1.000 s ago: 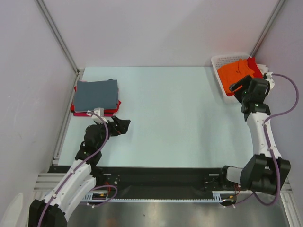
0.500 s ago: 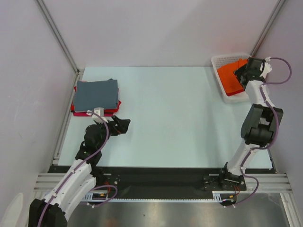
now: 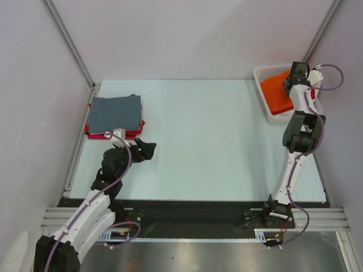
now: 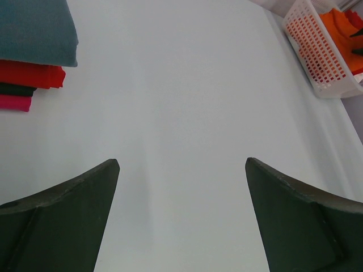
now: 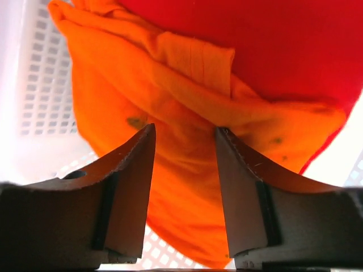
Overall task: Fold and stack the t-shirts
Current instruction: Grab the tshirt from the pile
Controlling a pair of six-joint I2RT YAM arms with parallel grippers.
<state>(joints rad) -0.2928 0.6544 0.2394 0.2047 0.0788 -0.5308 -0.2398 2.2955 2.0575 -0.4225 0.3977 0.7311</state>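
**While the left arm waits, the right reaches into the basket**

Where the arms are bolted at the near edge, the left arm leans forward over the pale surface (image 3: 215,136). The left fingers (image 4: 68,215) hover well above it. They are spread wide, with only bare surface between them.

Just beyond them, at the far left of the surface, sits a folded stack. A grey t-shirt (image 3: 116,112) lies flat on top and covers nearly all of it. From the left wrist view the layers show at the edge. A red t-shirt (image 4: 28,73) lies directly under the grey one, then a thin dark layer (image 4: 16,89), then a magenta t-shirt (image 4: 14,103) at the bottom. The left fingers are near the stack but clear of it.

Across the surface, well apart from the stack, the right arm stretches up to the far right corner. A white lattice basket (image 3: 266,72) stands there against the wall. An orange t-shirt (image 3: 275,90) lies crumpled inside it, and red cloth (image 5: 283,45) lies behind and partly under the orange.

The right fingers (image 5: 127,192) point down into the basket, parted by a moderate gap. A bunched fold of the orange t-shirt shows in that gap at the tips. Whether the tips touch the cloth cannot be told, and they have not closed on it.
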